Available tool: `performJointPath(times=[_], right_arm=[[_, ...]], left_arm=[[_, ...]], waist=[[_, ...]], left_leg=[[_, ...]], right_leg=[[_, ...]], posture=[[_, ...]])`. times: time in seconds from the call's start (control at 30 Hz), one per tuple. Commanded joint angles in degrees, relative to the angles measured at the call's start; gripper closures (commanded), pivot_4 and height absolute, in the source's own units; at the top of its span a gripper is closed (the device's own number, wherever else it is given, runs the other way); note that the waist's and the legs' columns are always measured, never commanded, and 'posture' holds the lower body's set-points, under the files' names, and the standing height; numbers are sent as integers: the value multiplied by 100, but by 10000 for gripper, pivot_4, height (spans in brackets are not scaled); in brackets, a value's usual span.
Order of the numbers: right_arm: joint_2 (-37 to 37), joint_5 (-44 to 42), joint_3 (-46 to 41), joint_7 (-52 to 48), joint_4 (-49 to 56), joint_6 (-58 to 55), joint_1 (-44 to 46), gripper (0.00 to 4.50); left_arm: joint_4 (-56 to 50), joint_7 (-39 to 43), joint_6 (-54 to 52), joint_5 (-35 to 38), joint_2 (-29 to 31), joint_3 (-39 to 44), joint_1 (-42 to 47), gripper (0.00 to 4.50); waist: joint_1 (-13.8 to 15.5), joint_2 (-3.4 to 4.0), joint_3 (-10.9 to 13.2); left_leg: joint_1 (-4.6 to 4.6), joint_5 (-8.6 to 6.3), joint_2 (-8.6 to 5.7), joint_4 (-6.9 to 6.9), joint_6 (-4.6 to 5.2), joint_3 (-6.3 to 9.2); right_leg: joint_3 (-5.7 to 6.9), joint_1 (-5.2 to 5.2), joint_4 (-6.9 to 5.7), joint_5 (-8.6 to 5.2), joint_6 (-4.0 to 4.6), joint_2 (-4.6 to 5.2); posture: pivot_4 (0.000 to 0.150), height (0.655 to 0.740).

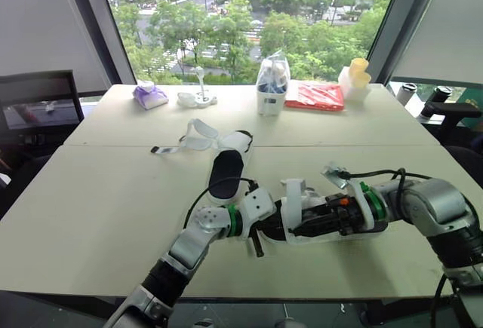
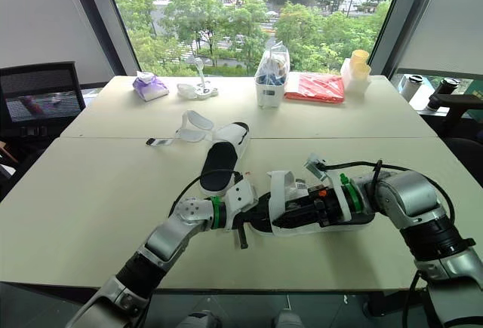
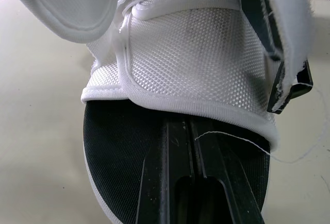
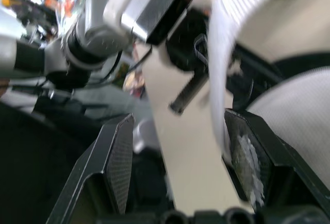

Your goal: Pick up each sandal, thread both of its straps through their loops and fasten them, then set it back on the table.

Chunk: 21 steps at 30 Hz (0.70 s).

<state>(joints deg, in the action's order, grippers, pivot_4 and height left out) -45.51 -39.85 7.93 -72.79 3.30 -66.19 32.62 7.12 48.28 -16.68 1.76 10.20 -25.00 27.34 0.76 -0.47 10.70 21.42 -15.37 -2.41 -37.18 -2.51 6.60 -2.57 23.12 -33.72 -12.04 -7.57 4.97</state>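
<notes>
Head views: finds the near sandal [image 1: 296,207] lying toward the front of the table [image 1: 98,207], met by the left gripper [image 1: 260,231] at one end and by the right gripper [image 1: 313,226] reaching along its top. Looks like a bracing arrangement, one side to steady the shoe, the other free to work a strap. Sees a white strap [image 2: 278,186] standing up unfastened off it, so judges the threading not yet done. Places the far sandal [image 1: 226,168] farther back, apart from both grippers, its loose straps [image 1: 198,133] splayed on the table.

Left wrist view: looks along two black fingers [image 3: 175,172] lying side by side with barely a seam between them, clamping nothing visible. Finds them flat on the dark insole [image 3: 113,147] and pushed in under the white mesh upper [image 3: 196,54]. Reads, probably, as a way to pin the sole down from inside.

Right wrist view: shows that gripper's fingers [image 4: 116,157] spread wide with nothing gripped, the white strap rising close to one of them. Suggests readiness to close on that strap and draw it toward its loop. Cannot make out the loop itself.
</notes>
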Motion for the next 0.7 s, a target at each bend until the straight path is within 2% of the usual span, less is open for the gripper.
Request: performJointPath(times=[0.03, 0.1, 0.23, 0.47, 0.7], right_arm=[[315, -101, -392, 539, 91, 48, 51, 18006], [438, -123, -525, 712, 19, 45, 58, 24137], [400, -179, -595, 762, -31, -5, 70, 43946], [149, -333, -560, 549, -542, -399, 621, 44542], [-216, 255, 108, -156, -989, 358, 1193, 44542]], left_arm=[[384, 10, -109, -164, -15, -239, -104, 45000], [402, 15, -94, -165, -19, -238, -98, 45000], [434, 20, -59, -171, -23, -246, -100, 45000], [464, 9, -24, -182, -55, -257, -101, 45000], [457, -13, -10, -223, -42, -258, -130, 45000]], waist=[[-1, 0, 0], [-7, -2, -1], [-31, -10, -6], [-58, -11, -9], [-45, -11, -9]], left_leg=[[0, 1, 0, -1, -1, 0], [0, 1, 0, -4, -1, -1], [-4, 1, 0, -7, -1, -1], [-10, 2, 4, -10, -1, -1], [-2, 2, 4, 0, -1, -2]], right_leg=[[0, 0, -2, 0, 0, 0], [-1, -1, -2, 1, 0, 1], [-1, -2, -10, 3, 2, 0], [-1, 2, -32, 1, 5, -3], [0, 13, -29, 0, 1, -3]], posture=[[1500, 7400], [1500, 7400], [1500, 7400], [1500, 7400], [1500, 7400]])
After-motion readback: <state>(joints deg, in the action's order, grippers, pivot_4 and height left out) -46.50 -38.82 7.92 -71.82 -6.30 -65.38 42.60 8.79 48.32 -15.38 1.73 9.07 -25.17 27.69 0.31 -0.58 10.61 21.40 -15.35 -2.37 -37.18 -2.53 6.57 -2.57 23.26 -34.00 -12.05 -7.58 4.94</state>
